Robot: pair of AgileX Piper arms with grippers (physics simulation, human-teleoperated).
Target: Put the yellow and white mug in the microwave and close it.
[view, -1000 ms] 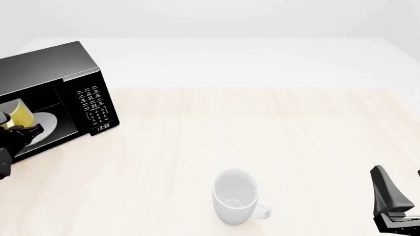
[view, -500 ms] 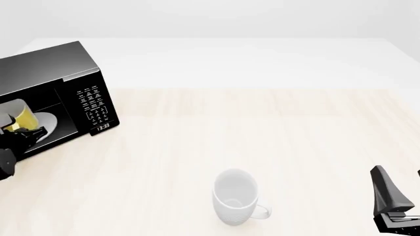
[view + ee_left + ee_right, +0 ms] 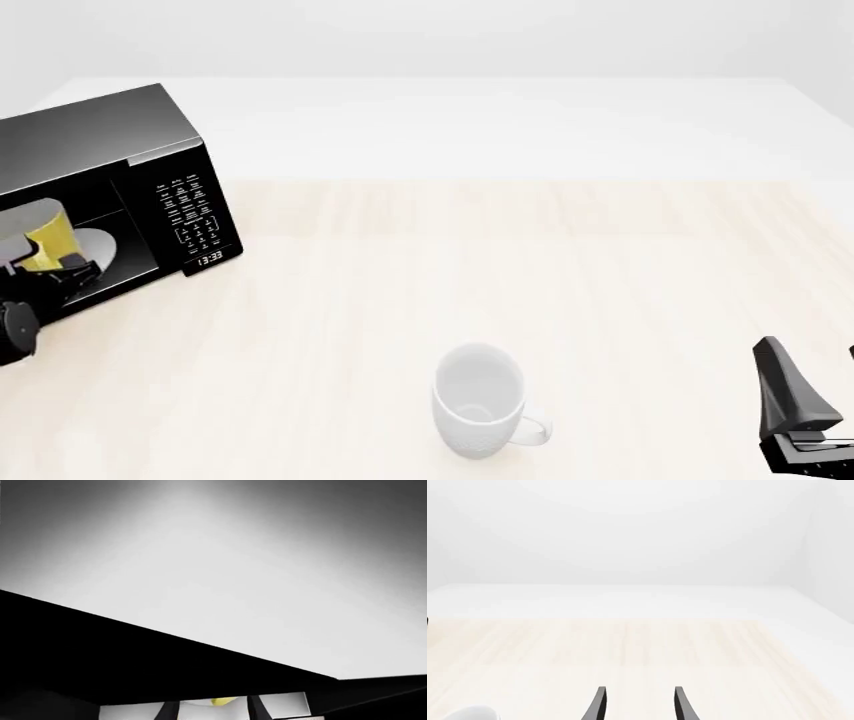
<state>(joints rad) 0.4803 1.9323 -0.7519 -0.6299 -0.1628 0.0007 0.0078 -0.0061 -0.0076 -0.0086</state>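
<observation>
Since the earlier frames the left pincer [image 3: 60,268] has pushed deeper into the cavity at the left edge of the front view, carrying the small yellow mug with a white inside [image 3: 51,235] further over the round white turntable plate [image 3: 94,247]. It grips the mug, keeping it upright for setting down. The large black boxy microwave [image 3: 147,150] stands open so the arm can reach in. At lower centre an all-white mug [image 3: 477,400] sits idle on the pale wooden bench [image 3: 534,260]. At lower right the right pincer [image 3: 638,705] rests with fingers apart, empty.
</observation>
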